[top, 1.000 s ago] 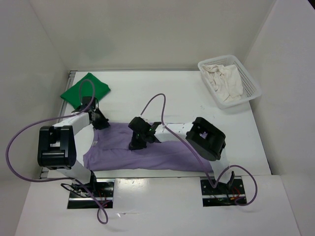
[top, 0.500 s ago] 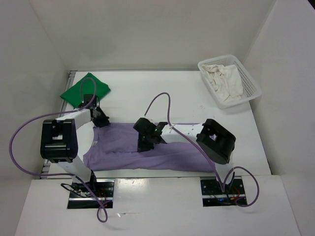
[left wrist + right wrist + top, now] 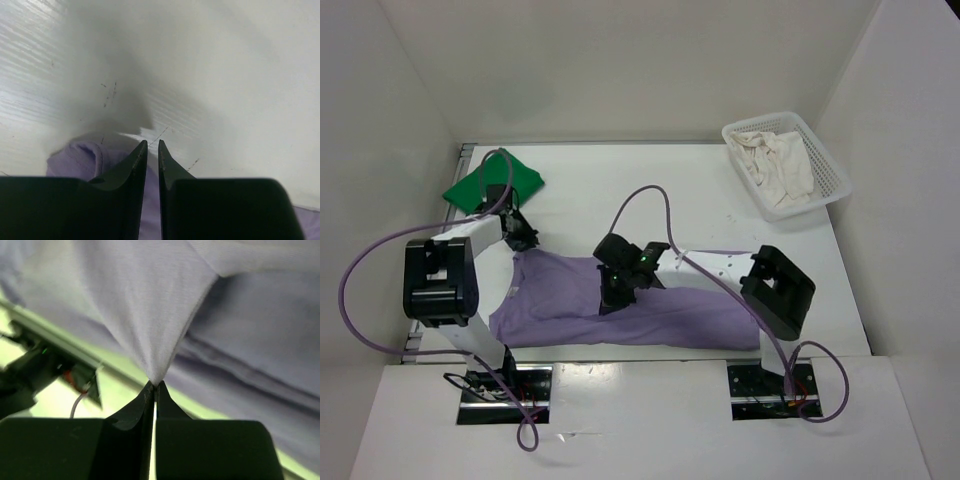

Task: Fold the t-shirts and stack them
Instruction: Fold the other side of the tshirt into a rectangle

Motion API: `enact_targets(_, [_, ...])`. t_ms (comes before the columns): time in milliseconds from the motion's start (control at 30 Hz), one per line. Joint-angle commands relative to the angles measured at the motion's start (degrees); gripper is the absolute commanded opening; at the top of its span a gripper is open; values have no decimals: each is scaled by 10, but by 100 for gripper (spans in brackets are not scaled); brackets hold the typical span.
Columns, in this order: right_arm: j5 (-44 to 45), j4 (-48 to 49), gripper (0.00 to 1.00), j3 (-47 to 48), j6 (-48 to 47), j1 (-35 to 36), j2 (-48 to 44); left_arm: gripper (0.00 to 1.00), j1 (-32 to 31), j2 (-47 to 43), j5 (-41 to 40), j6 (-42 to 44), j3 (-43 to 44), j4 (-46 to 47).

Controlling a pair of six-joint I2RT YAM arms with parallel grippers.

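A lavender t-shirt (image 3: 560, 300) lies spread along the near part of the table. My left gripper (image 3: 525, 243) is at its far left corner, nearly shut but holding nothing; in the left wrist view the gripper (image 3: 151, 144) shows purple cloth (image 3: 80, 155) beyond its fingers. My right gripper (image 3: 616, 300) is over the shirt's middle. In the right wrist view the gripper (image 3: 154, 385) is shut on a pinched peak of the lavender cloth (image 3: 150, 305). A folded green t-shirt (image 3: 485, 185) sits at the far left. A cream t-shirt (image 3: 780, 165) lies crumpled in the basket.
The white mesh basket (image 3: 827, 153) stands at the far right corner of the table. Purple cables loop from both arms over the near left and the centre. White walls enclose the table on three sides.
My right gripper closed on the lavender cloth and shifted a little right, its arm swinging right. My left gripper drew slightly toward the far left.
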Motion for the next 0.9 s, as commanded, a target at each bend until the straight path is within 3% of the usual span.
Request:
enact_targets(0, [-50,-23,1,14,-16,3,-54,21,3,16,-9,26,27,-2])
enact_targets(167, [-107,14,2,9,-9,-25,-78,21,3,16,-14,33,39,-8])
enact_targets(367, [-66,15,21,-36,-22,-31,-36,21,8,-19,-14,39,39,-19])
enact_targets(400, [-66,15,32,-41,-22,-31,-29,21,8,-40,-14,39,33,-31])
enact_targets(433, [-66,15,35,-41,-29,-31,-18,21,8,-51,-14,39,33,-31])
enact_targets(567, [-42,3,39,-27,-45,-31,-36,25,13,-83,-34,56,28,-65])
enact_targets(667, [-37,-2,37,-21,-57,-51,-63,39,33,-83,-35,63,28,-94])
enact_targets(733, [-44,-2,27,-33,-62,-66,-72,47,46,-83,-28,63,9,-99])
enact_targets(767, [-44,5,14,-40,-62,-79,-79,50,51,-83,-20,69,3,-99])
enact_targets(800, [-44,12,7,-46,-68,-84,-93,53,51,-89,-20,69,3,-99])
enact_targets(867, [-44,12,1,-62,-68,-92,-106,53,51,-89,-6,74,-5,-99])
